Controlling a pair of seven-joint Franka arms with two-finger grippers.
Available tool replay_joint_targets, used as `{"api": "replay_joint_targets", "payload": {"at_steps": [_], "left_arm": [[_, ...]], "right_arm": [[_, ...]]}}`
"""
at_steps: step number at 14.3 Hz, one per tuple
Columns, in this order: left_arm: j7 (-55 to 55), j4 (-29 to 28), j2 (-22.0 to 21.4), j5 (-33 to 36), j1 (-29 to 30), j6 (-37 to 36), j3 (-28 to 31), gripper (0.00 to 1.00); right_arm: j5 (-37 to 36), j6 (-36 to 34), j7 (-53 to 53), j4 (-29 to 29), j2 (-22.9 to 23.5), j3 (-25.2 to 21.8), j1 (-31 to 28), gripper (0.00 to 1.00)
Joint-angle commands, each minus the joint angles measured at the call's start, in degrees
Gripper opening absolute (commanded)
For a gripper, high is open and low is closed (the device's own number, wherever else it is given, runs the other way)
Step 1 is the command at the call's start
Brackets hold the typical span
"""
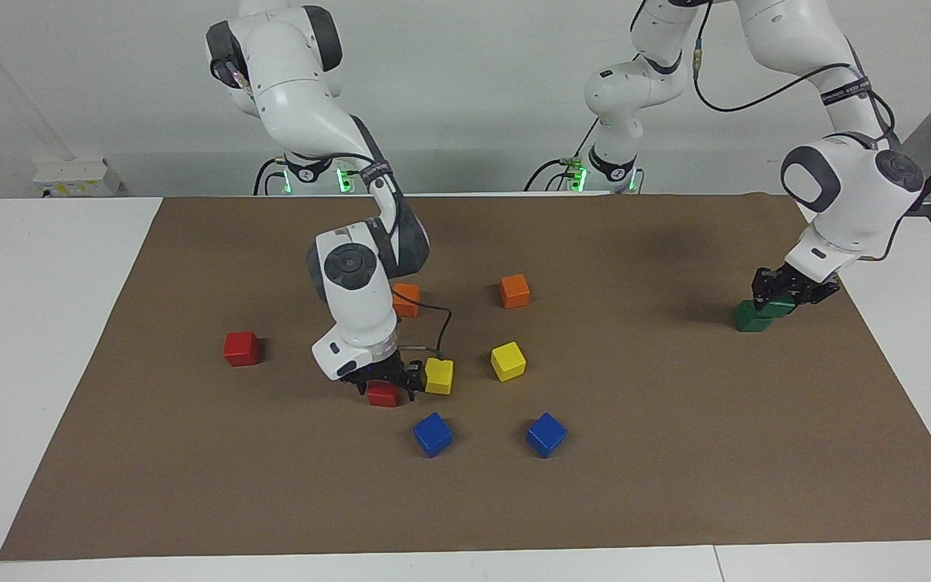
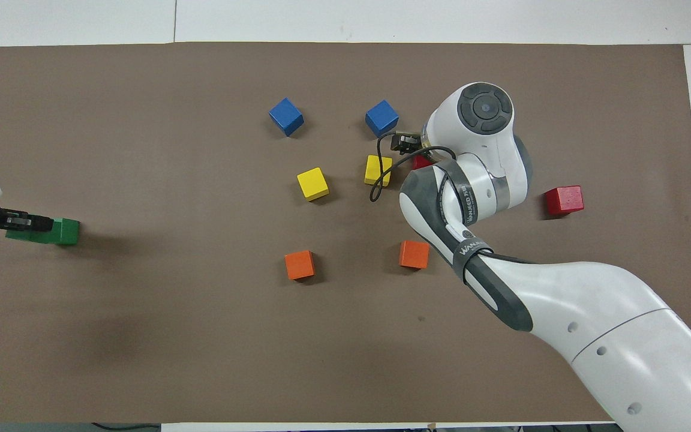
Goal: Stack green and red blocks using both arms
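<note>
My left gripper [image 1: 793,291] is shut on a green block [image 1: 781,305] and holds it low, just over the second green block [image 1: 752,318], which lies on the mat at the left arm's end. In the overhead view the left gripper [image 2: 21,223] partly covers that lying block [image 2: 68,231]. My right gripper [image 1: 382,380] is open and low on the mat, its fingers on either side of a red block [image 1: 383,395]. Only a sliver of this block [image 2: 422,162] shows from overhead. The other red block [image 1: 241,347] sits alone toward the right arm's end.
A yellow cube [image 1: 438,376] sits right beside the right gripper, and another yellow cube [image 1: 507,360] is close by. Two blue cubes [image 1: 432,434] [image 1: 546,434] lie farther from the robots. Two orange cubes [image 1: 406,300] [image 1: 515,291] lie nearer to them. A brown mat [image 1: 191,485] covers the table.
</note>
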Motion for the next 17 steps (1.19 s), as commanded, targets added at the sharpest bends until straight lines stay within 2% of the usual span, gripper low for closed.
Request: {"api": "replay_joint_targets", "payload": {"at_steps": [1, 2, 3, 4, 5, 6, 9, 10, 14, 17], "left_arm": [[-2.6, -2.7, -2.2, 0.3, 1.0, 2.0, -0.7, 0.0], [-3.3, -2.8, -2.2, 0.3, 0.9, 2.7, -0.7, 0.0], [-3.7, -3.3, -2.2, 0.3, 1.0, 3.3, -0.7, 0.0], [-4.6, -3.6, -2.1, 0.2, 1.0, 3.7, -0.7, 0.0], [-5.5, -3.6, -1.8, 0.2, 0.9, 4.5, -0.7, 0.0], [-6.6, -4.0, -1.8, 0.2, 0.9, 5.5, -0.7, 0.0], [-7.7, -4.3, -1.6, 0.2, 0.6, 6.2, -0.7, 0.0], [-8.0, -4.3, -1.4, 0.2, 0.3, 6.7, -0.7, 0.0], [-8.5, -5.6, -1.3, 0.2, 0.2, 9.0, -0.7, 0.0], [-8.3, -5.7, -1.3, 0.2, 0.1, 9.1, -0.7, 0.0]], "right_arm": [[-0.6, 2.4, -1.1, -4.0, -2.4, 0.3, -0.6, 0.97], [-0.6, 2.5, -1.1, -4.3, -2.5, 0.3, -0.6, 0.84], [-0.6, 2.5, -1.1, -4.4, -2.5, 0.3, -0.6, 0.52], [-0.6, 1.8, -1.1, -4.4, -2.7, 0.3, -0.7, 0.08], [-0.6, 1.3, -1.1, -4.2, -2.8, 0.3, -0.7, 0.0], [-0.5, 0.6, -1.1, -4.0, -3.2, 0.3, -1.3, 0.0], [1.0, -13.0, -2.1, 1.8, -6.9, 1.1, -3.1, 0.0], [0.9, -15.9, -3.5, 1.9, -9.3, 1.0, -3.4, 0.0], [0.8, -21.5, -21.0, -3.4, -18.8, 0.5, -10.6, 0.0], [0.2, -24.0, -29.7, -8.2, -23.5, 0.5, -15.8, 0.0]]}}
